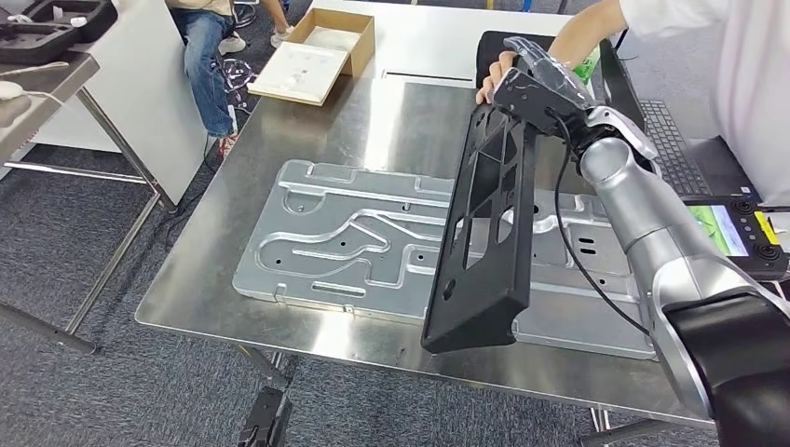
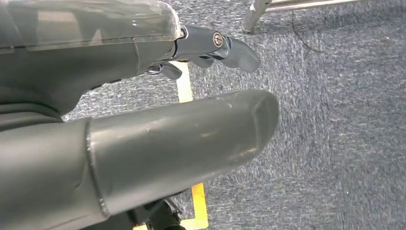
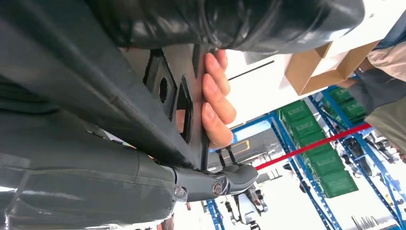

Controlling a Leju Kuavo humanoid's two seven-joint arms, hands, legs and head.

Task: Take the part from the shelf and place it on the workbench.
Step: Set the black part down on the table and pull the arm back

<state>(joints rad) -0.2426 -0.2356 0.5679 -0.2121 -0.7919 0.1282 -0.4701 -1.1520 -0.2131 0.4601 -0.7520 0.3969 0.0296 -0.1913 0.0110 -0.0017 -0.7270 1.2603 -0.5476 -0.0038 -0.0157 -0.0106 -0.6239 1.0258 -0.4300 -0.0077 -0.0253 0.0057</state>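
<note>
Black parts (image 1: pixel 484 233): one
Aluminium plates (image 1: pixel 345 242): one
Cardboard boxes (image 1: pixel 321 51): one
Keyboards (image 1: pixel 666 140): one
Robot hands (image 1: pixel 545 84): two
Person's hands (image 3: pixel 215 91): one

floor: grey carpet (image 1: pixel 140 372) under steel table (image 1: pixel 391 121) | beyond table: white tabletop (image 1: pixel 438 37) with open cardboard box (image 1: pixel 321 51) | left of table: another metal-legged table (image 1: pixel 37 102) | yellow floor tape (image 2: pixel 184 88)

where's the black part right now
In the head view the black part is held tilted above the silver plate at the workbench's right side, gripped at its top by the right hand and a person's hand.
</note>
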